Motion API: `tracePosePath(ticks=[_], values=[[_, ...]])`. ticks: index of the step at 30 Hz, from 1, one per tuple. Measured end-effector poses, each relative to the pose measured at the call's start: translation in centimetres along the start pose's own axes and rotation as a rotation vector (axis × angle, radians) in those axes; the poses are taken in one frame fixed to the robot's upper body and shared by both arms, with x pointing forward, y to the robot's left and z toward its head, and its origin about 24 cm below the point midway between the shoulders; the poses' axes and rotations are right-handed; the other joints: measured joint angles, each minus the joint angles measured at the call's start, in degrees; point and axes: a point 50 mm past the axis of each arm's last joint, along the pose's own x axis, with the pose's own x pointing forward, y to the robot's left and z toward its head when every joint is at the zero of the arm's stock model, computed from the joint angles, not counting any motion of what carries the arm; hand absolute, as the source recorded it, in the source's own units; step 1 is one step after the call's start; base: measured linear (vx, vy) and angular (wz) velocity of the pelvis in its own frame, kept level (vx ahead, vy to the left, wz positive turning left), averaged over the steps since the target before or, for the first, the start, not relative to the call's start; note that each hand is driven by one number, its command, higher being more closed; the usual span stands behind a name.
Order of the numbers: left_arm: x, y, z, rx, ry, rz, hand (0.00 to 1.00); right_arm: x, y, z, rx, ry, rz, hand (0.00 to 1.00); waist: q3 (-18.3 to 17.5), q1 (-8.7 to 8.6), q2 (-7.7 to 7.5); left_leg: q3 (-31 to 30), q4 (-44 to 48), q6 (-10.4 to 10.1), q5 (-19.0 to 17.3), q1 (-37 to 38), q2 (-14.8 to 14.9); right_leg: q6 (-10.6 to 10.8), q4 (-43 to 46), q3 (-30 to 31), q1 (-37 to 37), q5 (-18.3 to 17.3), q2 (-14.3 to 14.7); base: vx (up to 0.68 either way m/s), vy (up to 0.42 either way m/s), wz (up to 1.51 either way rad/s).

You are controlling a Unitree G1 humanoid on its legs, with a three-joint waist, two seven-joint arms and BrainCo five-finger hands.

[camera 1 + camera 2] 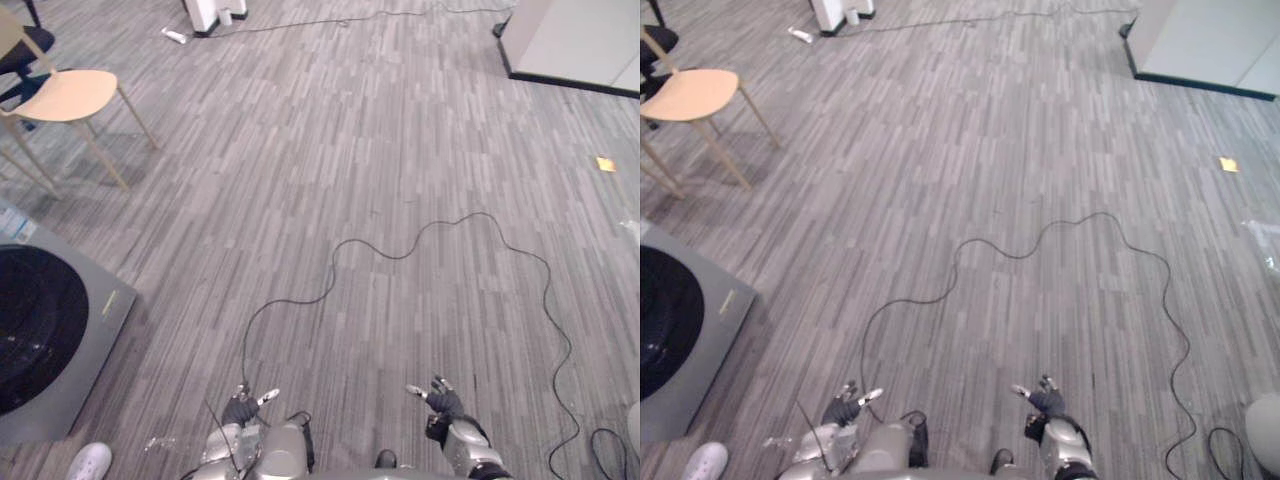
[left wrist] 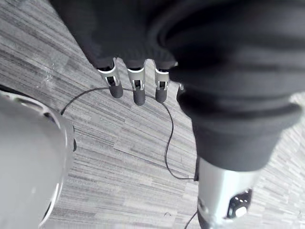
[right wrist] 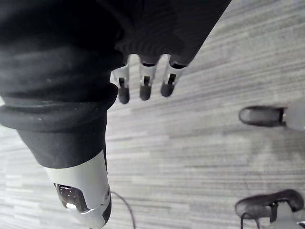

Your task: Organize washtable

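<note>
Progress check, seen through the robot's own cameras.

- Grey plank floor (image 1: 400, 150): takes up nearly all of what lies ahead of the robot.
- Grey machine (image 1: 45, 330) with a dark round door, at the robot's left, low down. Probably a washer; nothing rests on the part of its top that shows.
- White cabinet (image 1: 575, 40): far right corner, well apart from the robot.
- Wooden chair (image 1: 70, 95): far left, seat bare.
- Left hand (image 1: 240, 408): held low in front of the body, fingers (image 2: 138, 93) straight and relaxed over floor crossed by a black cable, nothing in it.
- Right hand (image 1: 443, 402): same posture, near the left hand and level with it; fingers (image 3: 144, 88) loose and extended, nothing in it.
- White shoe (image 1: 88, 461) of a person, just beside the machine's near corner.
- Yellow slip (image 1: 606, 164) on the floor, far right.

Where the washtable stands I cannot tell from here, nor what sits on it.

Judgement: no item is in either hand and none lies within reach, so I take the organizing as not started. All of it is left: face the washtable, approach, then sort.
</note>
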Motion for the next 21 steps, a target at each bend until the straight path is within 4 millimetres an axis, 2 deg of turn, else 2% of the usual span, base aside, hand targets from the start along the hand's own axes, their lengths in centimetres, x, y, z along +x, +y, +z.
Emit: tracePosePath(ticks=[1, 2, 4, 5, 6, 7, 8, 9, 10, 11, 12, 13, 14, 15, 16, 17, 18, 19, 20, 21], values=[[0.0, 0.0, -0.2, 0.015, 0.010, -0.012, 0.00, -0.1, 0.1, -0.4, 0.001, 0.013, 0.008, 0.00, 0.1, -0.15, -0.70, 0.3, 0.0, 1.0, -1.3, 1.3, -0.2, -0.5, 10.0, -0.6, -3.6, -2.0, -1.8, 0.04, 0.071, 0.02], [-0.1, -0.2, -0.4, 0.028, 0.021, -0.021, 0.00, -0.2, 0.1, -0.9, 0.000, 0.027, 0.008, 0.00, 0.1, -0.25, -1.12, 0.3, 0.1, 1.1, -1.9, 2.4, -0.5, -0.8, 15.3, -1.5, -5.2, -2.2, -3.1, 0.07, 0.119, 0.15], [-0.6, 0.9, -1.2, 0.068, 0.043, -0.007, 0.00, -0.8, 0.1, -2.7, -0.025, 0.079, 0.016, 0.00, -0.8, -0.54, -2.36, -0.6, -0.7, 1.0, -3.8, 6.6, -1.9, -1.6, 27.7, -3.9, -7.2, 1.0, -7.2, 0.12, 0.119, 0.21], [-0.7, 1.2, -1.5, 0.075, 0.051, -0.002, 0.00, -0.8, 0.2, -2.9, -0.026, 0.087, 0.019, 0.00, -1.0, -0.85, -2.50, -0.9, -1.3, 1.2, -4.0, 7.6, -2.5, -1.7, 30.0, -4.4, -7.8, 2.0, -8.3, 0.20, 0.102, 0.34], [-1.0, 1.4, -1.9, 0.086, 0.063, 0.001, 0.00, -0.8, 0.4, -3.1, -0.025, 0.093, 0.023, 0.00, -1.4, -1.79, -3.16, -2.2, -2.9, 1.8, -4.0, 9.9, -3.1, -2.1, 35.2, -5.2, -9.5, 6.5, -10.3, 0.24, 0.092, 0.38], [-1.0, 1.4, -1.8, 0.091, 0.059, -0.001, 0.00, -0.8, 0.4, -3.1, -0.024, 0.094, 0.023, 0.00, -1.4, -2.14, -3.06, -2.9, -3.2, 1.9, -3.9, 10.5, -3.1, -2.0, 37.1, -5.9, -10.2, 5.5, -10.8, 0.28, 0.076, 0.44], [-1.0, 1.5, -1.7, 0.097, 0.057, -0.001, 0.00, -0.8, 0.4, -3.1, -0.022, 0.094, 0.022, 0.00, -1.3, -2.14, -2.81, -3.5, -3.9, 2.0, -3.7, 11.4, -2.9, -2.2, 38.9, -7.5, -11.2, 1.6, -11.1, 0.31, 0.049, 0.44], [-1.0, 1.6, -1.8, 0.103, 0.062, -0.002, 0.00, -0.8, 0.3, -2.9, -0.021, 0.090, 0.020, 0.00, -1.1, -2.65, -1.88, -4.7, -4.8, 1.7, -3.5, 12.4, -2.2, -2.3, 37.8, -10.9, -12.0, -3.5, -10.6, 0.35, 0.037, 0.54], [-1.1, 1.5, -2.1, 0.100, 0.068, -0.003, 0.00, -0.7, 0.2, -2.7, -0.023, 0.084, 0.018, 0.00, -0.3, -3.06, -0.58, -5.6, -5.9, 1.2, -3.2, 13.8, -1.4, -2.5, 34.1, -12.9, -12.7, -6.5, -8.7, 0.29, 0.016, 0.45], [-1.1, 1.5, -2.0, 0.099, 0.065, -0.005, 0.00, -0.7, 0.1, -2.7, -0.023, 0.081, 0.016, 0.00, 0.0, -3.06, -0.09, -6.2, -6.6, 0.9, -3.0, 14.4, -1.3, -3.2, 31.6, -13.0, -13.7, -7.2, -7.5, 0.30, -0.007, 0.39], [-1.0, 1.3, -2.0, 0.096, 0.069, -0.007, 0.00, -0.5, -0.2, -1.9, -0.020, 0.054, 0.009, 0.00, 0.5, -3.28, 1.01, -7.2, -7.8, 0.7, -2.9, 15.2, -0.8, -3.4, 23.7, -12.5, -15.2, -7.3, -4.8, 0.30, -0.030, 0.51], [-0.9, 1.0, -1.9, 0.091, 0.068, -0.013, 0.00, -0.5, -0.8, -1.6, -0.018, 0.042, -0.005, 0.00, 1.1, -3.29, 1.89, -7.9, -8.8, -0.5, -2.4, 15.6, -0.5, -2.7, 10.0, -11.5, -15.7, -5.2, -2.0, 0.31, -0.045, 0.61], [-0.8, 0.9, -1.9, 0.090, 0.070, -0.013, 0.00, -0.5, -0.9, -1.6, -0.021, 0.044, -0.009, 0.00, 1.2, -3.22, 1.92, -8.0, -9.2, -1.2, -2.1, 15.8, -0.5, -2.4, 4.3, -11.0, -15.9, -3.2, -1.3, 0.35, -0.077, 0.66], [-0.8, 0.8, -2.1, 0.089, 0.082, -0.012, 0.00, -0.5, -1.2, -1.6, -0.018, 0.045, -0.016, 0.00, 1.5, -3.19, 1.65, -8.3, -10.1, -2.9, -2.1, 17.6, -0.6, -2.2, -3.7, -10.1, -16.1, 1.1, -0.6, 0.32, -0.083, 0.43], [-0.8, 0.9, -2.4, 0.090, 0.094, -0.009, 0.00, -0.5, -1.2, -1.7, -0.017, 0.046, -0.016, 0.00, 1.7, -3.24, 1.51, -8.7, -10.3, -3.6, -2.4, 18.7, -0.6, -2.5, -5.9, -9.7, -15.9, 2.8, -0.4, 0.44, -0.146, 0.53], [-0.9, 1.4, -2.7, 0.077, 0.104, 0.008, 0.00, -0.5, -1.1, -1.7, -0.019, 0.048, -0.010, 0.00, 1.6, -3.25, 1.31, -9.8, -10.7, -5.2, -3.3, 20.8, -0.7, -3.3, -7.9, -8.9, -15.7, 5.4, -0.2, 0.48, -0.203, 0.64], [-1.1, 2.0, -3.0, 0.063, 0.112, 0.033, 0.00, -0.7, -0.9, -2.4, -0.021, 0.064, -0.002, 0.00, 1.3, -3.30, -0.65, -11.3, -11.3, -6.8, -4.2, 23.2, -1.3, -4.2, -8.3, -8.4, -14.4, 6.5, -1.1, 0.50, -0.244, 0.76], [-1.1, 2.4, -3.0, 0.063, 0.111, 0.045, 0.00, -1.0, -0.9, -3.0, -0.017, 0.080, -0.002, 0.00, 1.2, -3.30, -1.44, -12.3, -11.9, -7.5, -4.7, 24.3, -1.7, -5.4, -7.7, -7.6, -14.1, 9.4, -2.1, 0.66, -0.346, 0.68], [-1.0, 1.9, -3.2, 0.036, 0.121, 0.047, 0.00, -0.7, -1.3, -2.3, -0.032, 0.064, -0.009, 0.00, 0.6, -3.10, 0.70, -13.4, -12.4, -8.8, -5.4, 25.7, 1.5, -7.1, -2.7, -8.4, -15.1, 9.3, 0.0, 0.55, -0.299, 0.53], [-1.0, 1.6, -3.5, 0.023, 0.130, 0.044, 0.00, -0.6, -1.4, -1.8, -0.031, 0.046, -0.014, 0.00, 0.6, -3.40, 1.54, -13.9, -11.7, -10.0, -4.8, 25.3, 3.4, -8.1, -0.6, -10.0, -15.4, 6.4, 0.7, 0.63, -0.350, 0.47]])
